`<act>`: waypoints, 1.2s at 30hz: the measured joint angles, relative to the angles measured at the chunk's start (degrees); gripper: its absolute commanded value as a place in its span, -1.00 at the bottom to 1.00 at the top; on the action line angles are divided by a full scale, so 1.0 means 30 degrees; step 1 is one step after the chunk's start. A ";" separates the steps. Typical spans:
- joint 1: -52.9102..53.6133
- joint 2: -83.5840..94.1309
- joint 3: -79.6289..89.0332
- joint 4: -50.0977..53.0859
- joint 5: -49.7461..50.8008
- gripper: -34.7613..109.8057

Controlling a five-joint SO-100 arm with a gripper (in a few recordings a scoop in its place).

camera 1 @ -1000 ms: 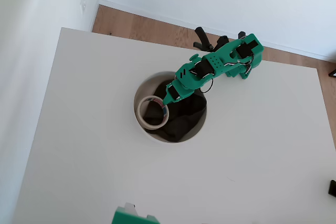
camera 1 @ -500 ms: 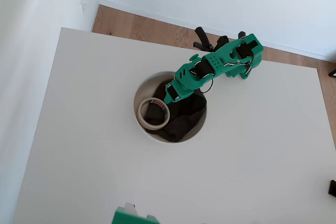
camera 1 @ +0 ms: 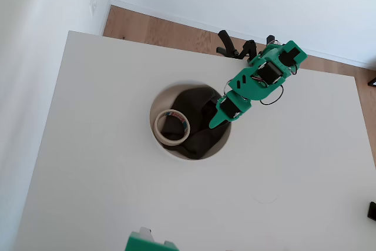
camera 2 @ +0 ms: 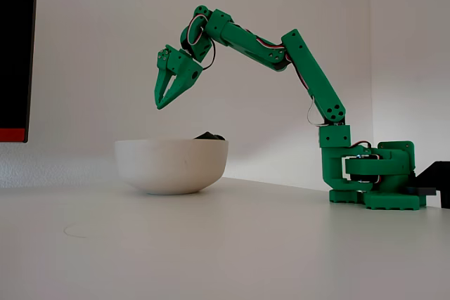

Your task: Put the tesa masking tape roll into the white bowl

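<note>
Since the earlier overhead frames the green arm has swung away from the tape: its jaws [camera 1: 215,123] were at the roll's upper right edge and now sit over the right side of the bowl, apart from the roll. Tape has not shifted since half a second ago.

Overhead view, near edge first: a green printed part [camera 1: 147,241] pokes in at the bottom of the frame. White table [camera 1: 106,192] otherwise bare around it. Mid-table, the white bowl [camera 1: 154,127] holds dark grey cloth [camera 1: 202,136]. The tesa masking tape roll [camera 1: 171,127] lies flat inside the bowl on the cloth, against the left wall, with its red and blue core label showing on the upper right of the ring. The arm reaches in from its base at the far table edge; wooden floor [camera 1: 153,27] and white wall beyond.

Fixed side view: bowl [camera 2: 171,165] stands on the table, with a peak of dark cloth [camera 2: 209,135] above its rim. The jaws [camera 2: 160,105] hang well above the rim, pointing down, tips drawn together to a point, closed, and holding nothing.
</note>
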 measured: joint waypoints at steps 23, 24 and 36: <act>-1.3828 2.0947 1.5410 0.4395 -0.0791 -0.63; -1.3887 2.1973 1.6787 0.3926 -0.0908 -0.64; -1.1045 2.9736 3.1494 -0.3018 -0.1670 -0.64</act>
